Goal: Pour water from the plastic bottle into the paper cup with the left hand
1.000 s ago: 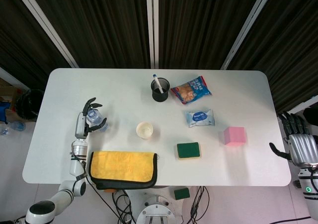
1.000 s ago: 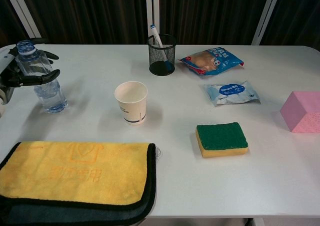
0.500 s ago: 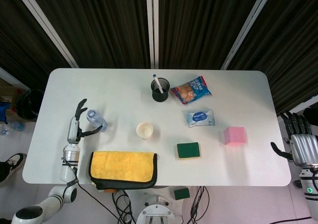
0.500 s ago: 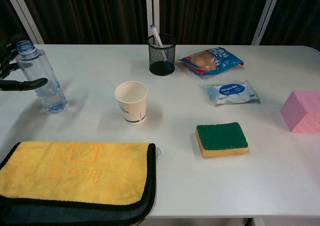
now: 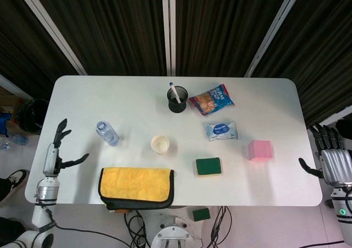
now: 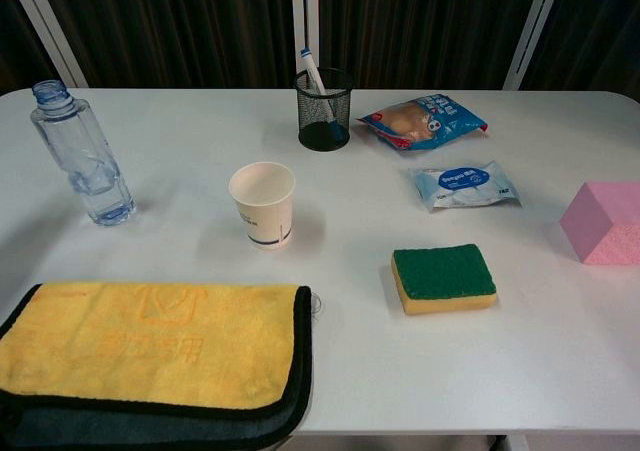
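Left robot hand (image 5: 55, 152) has pulled back off the clear plastic water bottle (image 5: 108, 133) since a second ago, when its fingers were wrapped around it; bottle stayed put, upright.

Head view: left robot hand now at lower left of frame, at the left edge of the white desk (image 5: 110, 94), released, fingers spread, holding nothing, well apart from the bottle. Bottle stands left of centre on the desk. White paper cup (image 5: 160, 144) upright near the frame's centre, right of the bottle, not touching it. Yellow folded cloth with black edging (image 5: 136, 187) at the lower edge of the desk, below both. Black mesh pen holder (image 5: 177, 100) with a white pen in it, upper centre. Blue-and-orange snack packet (image 5: 211, 99) right of the holder, white-and-blue wipes pack (image 5: 221, 130) below that, green-and-yellow sponge (image 5: 209, 166) lower centre, pink foam block (image 5: 259, 149) at right. Right robot hand (image 5: 331, 160) off the desk's right edge, lower right of frame, fingers extended, empty.

Chest view: neither robot hand visible. Bottle (image 6: 80, 156) upper left, cap on, a little water in the bottom. Cup (image 6: 263, 203) centre left, open side up. Cloth (image 6: 150, 356) lower left, sponge (image 6: 443, 277) lower centre, pink block (image 6: 603, 221) at right edge, pen holder (image 6: 324, 109) top centre.
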Controlling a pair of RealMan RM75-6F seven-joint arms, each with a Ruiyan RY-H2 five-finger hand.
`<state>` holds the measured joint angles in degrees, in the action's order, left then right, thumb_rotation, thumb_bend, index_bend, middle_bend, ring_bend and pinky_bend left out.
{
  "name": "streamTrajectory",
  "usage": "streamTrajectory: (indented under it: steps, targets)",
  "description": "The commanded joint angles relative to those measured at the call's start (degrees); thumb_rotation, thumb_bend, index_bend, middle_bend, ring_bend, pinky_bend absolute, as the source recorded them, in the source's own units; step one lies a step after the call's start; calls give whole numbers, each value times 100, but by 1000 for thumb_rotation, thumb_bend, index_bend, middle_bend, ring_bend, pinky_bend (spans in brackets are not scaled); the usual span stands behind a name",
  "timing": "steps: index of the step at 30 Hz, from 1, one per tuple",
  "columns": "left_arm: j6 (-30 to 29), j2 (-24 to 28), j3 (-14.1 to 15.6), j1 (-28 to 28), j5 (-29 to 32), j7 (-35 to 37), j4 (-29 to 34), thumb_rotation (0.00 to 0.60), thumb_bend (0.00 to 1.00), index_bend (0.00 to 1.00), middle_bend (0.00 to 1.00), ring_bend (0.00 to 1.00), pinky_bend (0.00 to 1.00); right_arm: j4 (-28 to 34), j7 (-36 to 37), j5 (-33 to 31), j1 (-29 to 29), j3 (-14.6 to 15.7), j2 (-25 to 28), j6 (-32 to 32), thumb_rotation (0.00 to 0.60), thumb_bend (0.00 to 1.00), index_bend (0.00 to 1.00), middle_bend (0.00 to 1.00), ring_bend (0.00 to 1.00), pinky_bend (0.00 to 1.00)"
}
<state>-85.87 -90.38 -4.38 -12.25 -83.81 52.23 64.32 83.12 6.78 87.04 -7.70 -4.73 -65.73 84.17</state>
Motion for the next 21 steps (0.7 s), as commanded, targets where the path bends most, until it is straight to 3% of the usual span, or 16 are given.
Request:
streamTrajectory:
  steps: [1, 3, 5, 10, 14, 21]
  targets:
    - [-111, 1307, 591, 392, -354, -2537, 1185, 591, 71, 65, 103, 0, 162, 46, -52, 96, -39, 117, 42, -154, 585, 209, 0, 0, 0, 0]
    - [-287, 1437, 607, 475, -387, -3923, 1360, 582, 66, 69, 100, 0, 162, 84, -108, 150, -55, 180, 60, -224, 583, 185, 0, 0, 0, 0]
    - [-528, 1467, 594, 585, -427, -5131, 1529, 536, 61, 72, 93, 0, 159, 95, -140, 198, -55, 218, 43, -228, 583, 177, 0, 0, 0, 0]
    - [-483, 1739, 710, 731, -367, -6536, 2180, 348, 60, 71, 68, 0, 145, 73, -343, 222, -44, 277, -10, -259, 584, 176, 0, 0, 0, 0]
    - [-253, 1934, 728, 743, -193, -6880, 2577, 283, 60, 64, 54, 0, 137, 61, -512, 180, -31, 270, -76, -254, 583, 176, 0, 0, 0, 0]
    - [-152, 2075, 742, 746, -276, -6903, 2771, 249, 60, 58, 53, 0, 126, 17, -520, 177, -9, 239, -125, -163, 584, 176, 0, 0, 0, 0]
